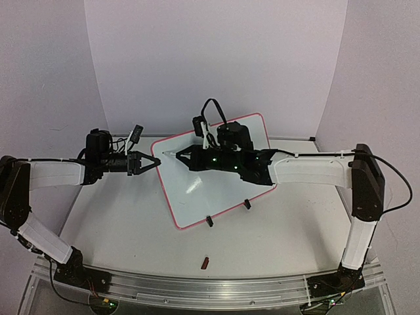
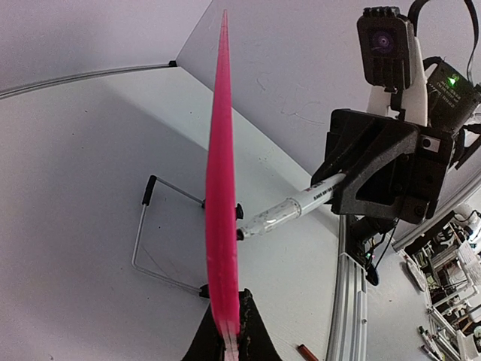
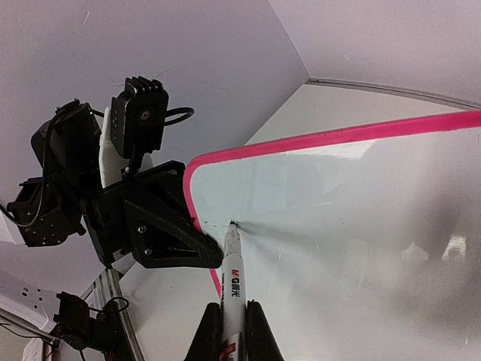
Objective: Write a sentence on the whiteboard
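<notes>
The whiteboard (image 1: 216, 174), white with a pink-red frame, stands tilted on two black clip feet (image 1: 210, 221) in the middle of the table. My left gripper (image 1: 156, 161) is shut on its left edge; the left wrist view shows the frame (image 2: 222, 188) edge-on between the fingers (image 2: 252, 335). My right gripper (image 1: 180, 156) is shut on a white marker (image 3: 234, 274), and the marker's tip touches the board (image 3: 346, 226) near its upper left corner. A short faint mark lies beside the tip. The marker also shows in the left wrist view (image 2: 289, 212).
A small red cap (image 1: 205, 263) lies on the table in front of the board, near the front rail. A wire stand (image 2: 141, 242) props the board from behind. White walls close in the back and sides.
</notes>
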Controlling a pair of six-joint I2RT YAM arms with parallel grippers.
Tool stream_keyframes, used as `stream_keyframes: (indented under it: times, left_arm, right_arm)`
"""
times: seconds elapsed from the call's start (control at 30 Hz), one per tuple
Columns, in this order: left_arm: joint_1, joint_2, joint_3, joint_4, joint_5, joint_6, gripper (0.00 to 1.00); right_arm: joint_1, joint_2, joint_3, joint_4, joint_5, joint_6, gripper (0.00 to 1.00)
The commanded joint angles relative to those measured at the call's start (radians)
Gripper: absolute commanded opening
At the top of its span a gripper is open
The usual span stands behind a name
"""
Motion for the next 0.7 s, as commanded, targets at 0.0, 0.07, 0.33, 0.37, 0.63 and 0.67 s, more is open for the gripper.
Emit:
stream_keyframes:
  times: [0.0, 0.07, 0.33, 0.37, 0.63, 0.67]
  left_arm:
    - [-0.017, -0.018, 0.005, -0.044, 0.003, 0.089, 0.00]
    - [-0.017, -0.019, 0.006, -0.044, 0.001, 0.089, 0.00]
    - [-0.017, -0.021, 0.007, -0.045, 0.001, 0.089, 0.00]
    - [-0.017, -0.021, 0.007, -0.045, 0.001, 0.089, 0.00]
    - [-0.017, -0.021, 0.007, -0.048, -0.003, 0.091, 0.00]
    - [-0.017, -0.021, 0.008, -0.050, -0.004, 0.092, 0.00]
  right_arm:
    - [-0.005, -0.005, -0.014, 0.000, 0.030, 0.013, 0.00]
    - [-0.005, -0.014, -0.033, 0.000, 0.031, 0.017, 0.00]
    - [-0.004, -0.043, -0.096, 0.000, 0.027, 0.030, 0.00]
    - [-0.005, -0.048, -0.100, 0.000, 0.024, 0.031, 0.00]
    - [-0.004, -0.117, -0.112, 0.066, -0.048, 0.041, 0.00]
    - [-0.004, -0.121, -0.110, 0.077, -0.053, 0.047, 0.00]
